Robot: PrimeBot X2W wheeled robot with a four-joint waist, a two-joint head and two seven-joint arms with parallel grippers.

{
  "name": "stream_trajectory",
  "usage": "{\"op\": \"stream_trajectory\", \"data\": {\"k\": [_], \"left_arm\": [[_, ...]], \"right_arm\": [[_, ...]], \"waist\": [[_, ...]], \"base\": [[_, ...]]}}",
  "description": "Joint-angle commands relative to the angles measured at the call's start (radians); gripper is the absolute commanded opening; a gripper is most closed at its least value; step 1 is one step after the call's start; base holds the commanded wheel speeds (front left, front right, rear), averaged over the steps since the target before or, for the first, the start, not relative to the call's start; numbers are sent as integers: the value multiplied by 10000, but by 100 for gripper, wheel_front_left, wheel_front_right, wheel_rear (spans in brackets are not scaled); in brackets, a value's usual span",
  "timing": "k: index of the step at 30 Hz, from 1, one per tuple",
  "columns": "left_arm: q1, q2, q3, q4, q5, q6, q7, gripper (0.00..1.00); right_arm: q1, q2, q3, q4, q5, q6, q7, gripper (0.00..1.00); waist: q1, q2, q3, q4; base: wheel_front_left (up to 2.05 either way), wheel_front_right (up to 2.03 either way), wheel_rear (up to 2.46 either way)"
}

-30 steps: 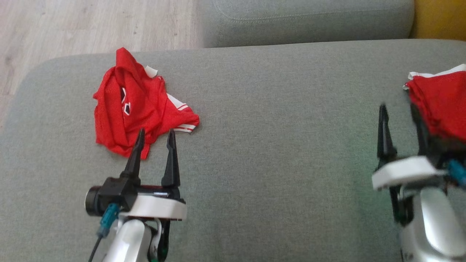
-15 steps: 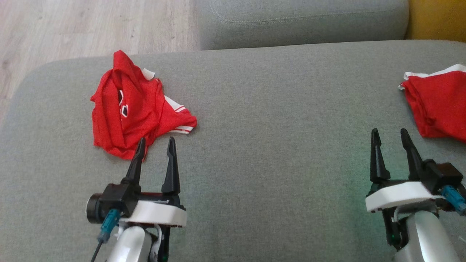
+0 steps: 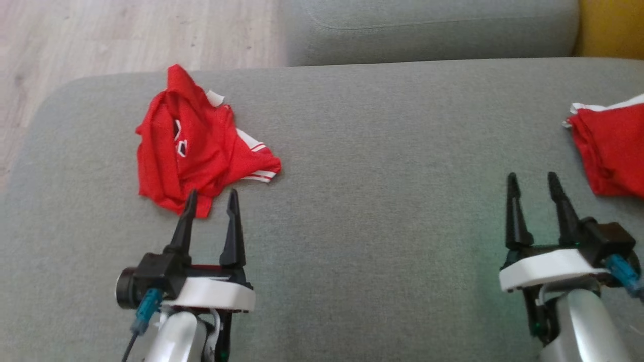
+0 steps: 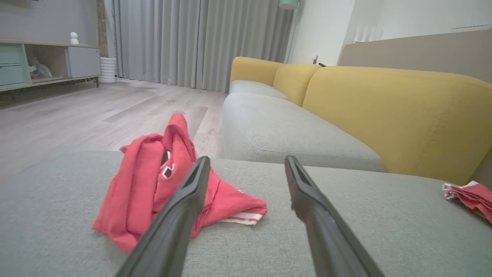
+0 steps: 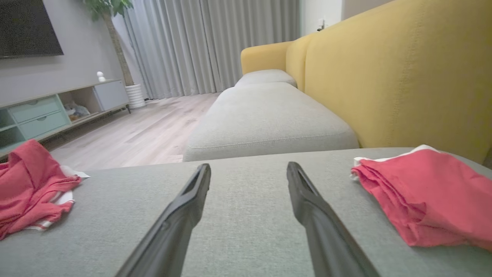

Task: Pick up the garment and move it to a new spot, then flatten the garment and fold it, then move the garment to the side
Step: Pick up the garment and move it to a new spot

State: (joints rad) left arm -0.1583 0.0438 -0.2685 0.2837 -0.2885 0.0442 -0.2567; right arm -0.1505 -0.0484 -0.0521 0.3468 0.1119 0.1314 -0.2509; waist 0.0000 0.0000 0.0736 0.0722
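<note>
- Fingers [image 3: 185, 223] on both my grippers are spread wide, gripping nothing.
- Crumpled garment [image 3: 196, 146] lies just ahead, slightly left, of my left gripper [image 3: 213, 192]; my right gripper [image 3: 532, 175] is well apart from it.

The left pincer [image 3: 213, 193] and right pincer [image 3: 532, 176] each carry two tapered black fingers [image 3: 183, 226] on a white wrist plate [image 3: 211, 294] above a silvery forearm [image 3: 173, 337]. A teal plug [image 3: 145, 311] with dark cable sits at the left plate's eight o'clock.
</note>
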Motion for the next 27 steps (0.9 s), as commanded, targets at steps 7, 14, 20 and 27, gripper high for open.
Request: {"op": "stream_trajectory", "data": {"k": [7, 14, 20, 27], "left_arm": [[-362, 64, 707, -285, 108, 37, -51, 100], [-209, 64, 832, -263, 102, 18, -51, 100], [-53, 64, 853, -227, 97, 14, -51, 100], [28, 64, 859, -242, 103, 21, -51, 100]], "right_arm": [[279, -19, 1013, -423, 241, -7, -108, 100], [401, -19, 1714, -517, 404, -7, -108, 100], [426, -18, 2243, -519, 562, -7, -108, 100], [454, -18, 2461, -494, 649, -7, -108, 100]], "waist": [[0, 0, -56, 912], [0, 0, -193, 1832], [0, 0, -285, 2333], [0, 0, -296, 2519]], "base": [[0, 0, 0], [0, 0, 0], [0, 0, 0], [0, 0, 0]]}}
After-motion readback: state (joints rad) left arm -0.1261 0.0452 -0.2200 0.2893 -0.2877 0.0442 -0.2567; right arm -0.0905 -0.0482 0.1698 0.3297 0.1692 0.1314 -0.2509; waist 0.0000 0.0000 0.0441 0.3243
